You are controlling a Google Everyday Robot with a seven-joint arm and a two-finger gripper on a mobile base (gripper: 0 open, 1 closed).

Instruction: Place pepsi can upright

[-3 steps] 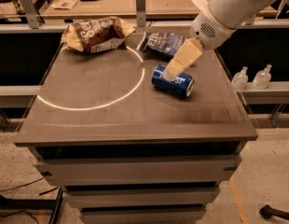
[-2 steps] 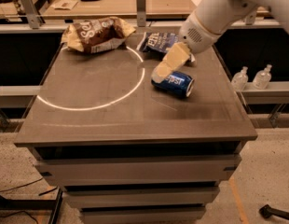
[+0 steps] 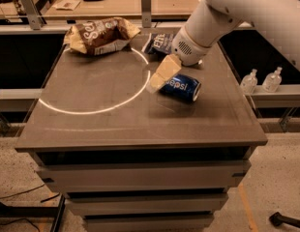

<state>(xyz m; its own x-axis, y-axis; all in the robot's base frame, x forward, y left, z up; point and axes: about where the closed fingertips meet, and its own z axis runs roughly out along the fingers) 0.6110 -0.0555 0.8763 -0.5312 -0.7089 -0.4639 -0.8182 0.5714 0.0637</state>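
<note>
Lying sideways: can (image 3: 181,88), with end effector (image 3: 162,75) at its end.
Long axis is aimed at the end effector; it is not gripped.

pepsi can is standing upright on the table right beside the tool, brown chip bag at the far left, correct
No: the camera view shows the pepsi can lying on its side, not upright. The rest holds: it is on the table right beside the tool, with the brown chip bag at the far left.
</note>
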